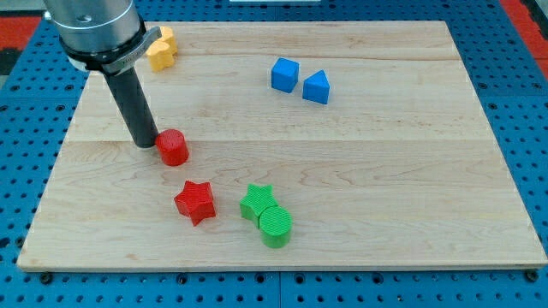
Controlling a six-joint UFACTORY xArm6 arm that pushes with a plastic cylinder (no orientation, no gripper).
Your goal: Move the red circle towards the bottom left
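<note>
your tool is a bare dark rod with nothing to open or close, and it holds nothing; my tip (144, 143) is down on the counter (385, 171) in its left half, nearer the top left corner than the bottom left one. you can read no writing, brand or label anywhere. the red circle (173, 147) sits just beside my tip on its right side, touching or nearly so; which, you cannot tell. toward the bottom edge from it lies a red star (195, 202), then a green star (256, 202) touching a green circle (276, 226). two yellow blocks sit near the top left corner. a blue cube (284, 74) and a blue wedge-like block (316, 87) lie near the top edge.
</note>
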